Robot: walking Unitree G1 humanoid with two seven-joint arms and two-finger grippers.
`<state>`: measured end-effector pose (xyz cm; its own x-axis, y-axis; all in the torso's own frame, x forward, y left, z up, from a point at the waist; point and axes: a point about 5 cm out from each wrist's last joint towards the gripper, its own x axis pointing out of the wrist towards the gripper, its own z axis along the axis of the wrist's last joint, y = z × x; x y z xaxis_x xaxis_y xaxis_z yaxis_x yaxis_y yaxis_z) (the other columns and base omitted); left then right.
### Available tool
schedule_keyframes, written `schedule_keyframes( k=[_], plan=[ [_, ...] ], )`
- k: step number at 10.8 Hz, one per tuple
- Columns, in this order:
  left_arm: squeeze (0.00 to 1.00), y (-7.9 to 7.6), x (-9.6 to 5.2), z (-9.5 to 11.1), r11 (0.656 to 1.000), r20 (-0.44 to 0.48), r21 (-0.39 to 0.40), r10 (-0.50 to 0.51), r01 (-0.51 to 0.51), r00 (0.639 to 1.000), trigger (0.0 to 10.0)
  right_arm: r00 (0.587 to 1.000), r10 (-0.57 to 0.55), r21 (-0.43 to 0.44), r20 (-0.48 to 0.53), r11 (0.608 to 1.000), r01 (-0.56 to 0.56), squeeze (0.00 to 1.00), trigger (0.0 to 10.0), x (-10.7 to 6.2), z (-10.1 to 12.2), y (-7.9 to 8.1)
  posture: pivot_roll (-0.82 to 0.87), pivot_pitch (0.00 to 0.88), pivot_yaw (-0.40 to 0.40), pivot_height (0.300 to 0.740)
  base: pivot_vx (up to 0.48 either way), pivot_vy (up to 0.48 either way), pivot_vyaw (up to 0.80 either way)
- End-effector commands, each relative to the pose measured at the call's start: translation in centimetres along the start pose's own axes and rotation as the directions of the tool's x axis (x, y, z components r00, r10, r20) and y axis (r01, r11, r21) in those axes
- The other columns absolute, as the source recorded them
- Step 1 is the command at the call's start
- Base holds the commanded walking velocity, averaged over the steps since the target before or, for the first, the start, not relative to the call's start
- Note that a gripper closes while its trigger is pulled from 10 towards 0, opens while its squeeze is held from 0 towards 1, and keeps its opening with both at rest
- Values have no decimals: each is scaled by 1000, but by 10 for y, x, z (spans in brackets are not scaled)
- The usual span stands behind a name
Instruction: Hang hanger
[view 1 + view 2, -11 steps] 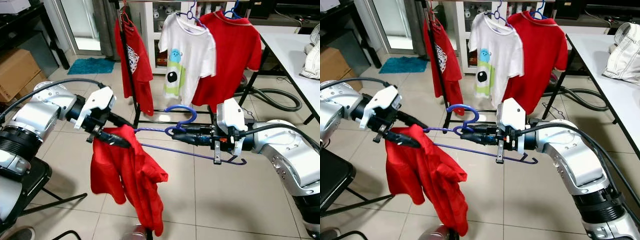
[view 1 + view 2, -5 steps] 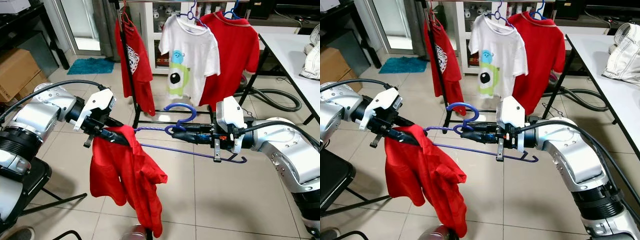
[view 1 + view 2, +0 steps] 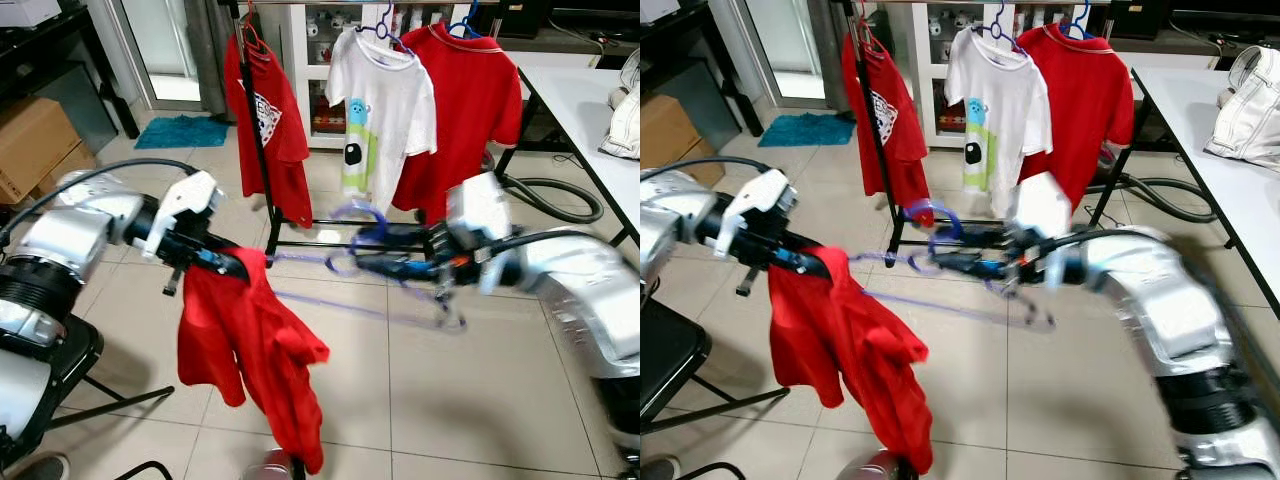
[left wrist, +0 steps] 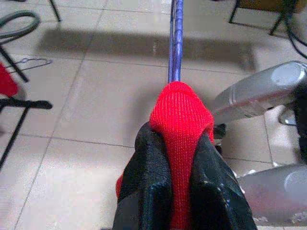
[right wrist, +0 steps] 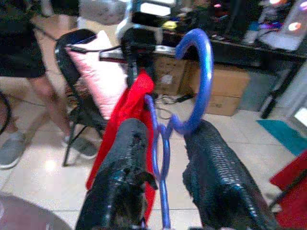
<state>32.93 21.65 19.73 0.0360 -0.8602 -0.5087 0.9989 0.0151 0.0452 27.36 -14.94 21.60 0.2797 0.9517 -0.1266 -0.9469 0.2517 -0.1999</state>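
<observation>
- The left gripper (image 3: 232,266) is reaching out above the tiled floor (image 3: 480,400) on the robot's left, its fingers (image 4: 148,191) pinching a fold of the red shirt (image 3: 255,360) at the shirt's top edge; the rest of the cloth is drooping below them toward the floor.
- In the left wrist view, the red fabric is bulging up between the two black fingers, and the blue hanger (image 4: 175,43) bar is running straight out from just past that fold, away from the gripper.
- The hanger (image 3: 350,262) is stretching across the middle of the scene, roughly level, with one end buried in the shirt at the left gripper and its hook end at the right gripper (image 3: 385,262).
- In the right wrist view, the right gripper's fingers (image 5: 132,163) are sitting on either side of the hanger's twisted neck, the curved hook (image 5: 199,81) rising beyond them; whether they are pressing on the neck or standing slightly off it is hard to make out.
- The clothes rack (image 3: 255,150) is standing behind the hanger, carrying a red shirt, a white printed T-shirt (image 3: 385,120) and a red polo (image 3: 470,100).
- The right arm and the hanger's lower bar are smeared by blur, so their outlines are unclear.
- A tabletop (image 3: 590,110) edge is showing at far right.
</observation>
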Motion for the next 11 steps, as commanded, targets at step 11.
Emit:
schedule_keyframes(
  k=[11],
  plan=[
    [0,7,-20,63,999,461,49,-2,-23,888,0,863,-468,381,-189,775,504,1000,10000,-21,-87,21,32,0,89,740,0,0,0]
  ],
)
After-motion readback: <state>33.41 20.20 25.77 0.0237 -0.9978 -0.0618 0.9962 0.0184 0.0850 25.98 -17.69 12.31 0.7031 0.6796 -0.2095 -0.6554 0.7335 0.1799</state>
